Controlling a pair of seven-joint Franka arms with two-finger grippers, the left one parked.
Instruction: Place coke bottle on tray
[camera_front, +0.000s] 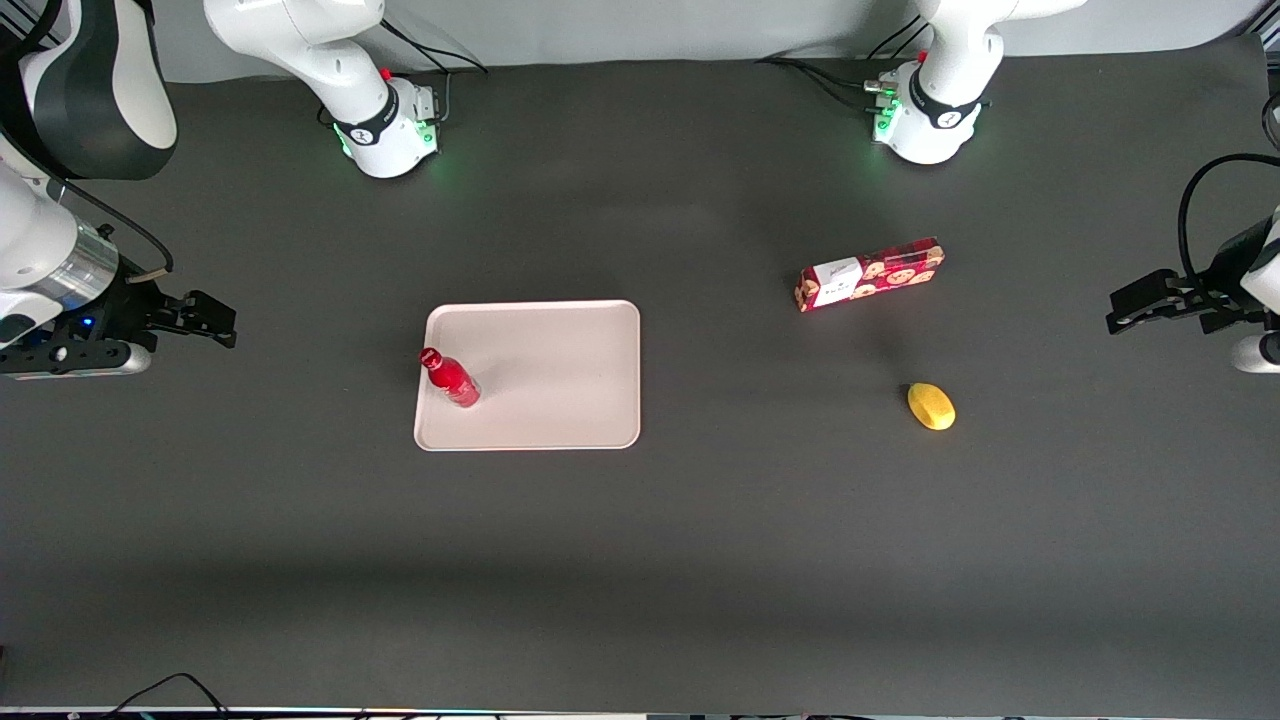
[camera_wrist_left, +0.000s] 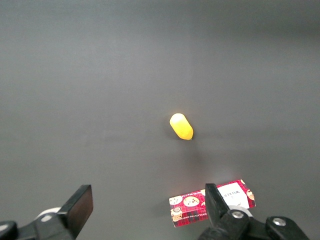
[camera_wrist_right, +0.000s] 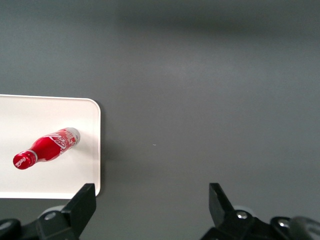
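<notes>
The small red coke bottle (camera_front: 450, 378) rests on the pale pinkish-beige tray (camera_front: 560, 370), close to the tray's edge at the working arm's end. Whether it stands or lies I cannot tell. My gripper (camera_front: 222, 325) hovers over bare table off that end of the tray, well apart from the bottle, open and holding nothing. In the right wrist view the gripper (camera_wrist_right: 152, 192) is spread wide above the dark table, with the coke bottle (camera_wrist_right: 47, 148) on the tray (camera_wrist_right: 30, 115) beside it.
A long red cookie box (camera_front: 870, 273) and a yellow oval object (camera_front: 931, 406) lie toward the parked arm's end of the table. The left wrist view shows the same cookie box (camera_wrist_left: 192, 210) and yellow object (camera_wrist_left: 181, 126). Two arm bases stand along the back edge.
</notes>
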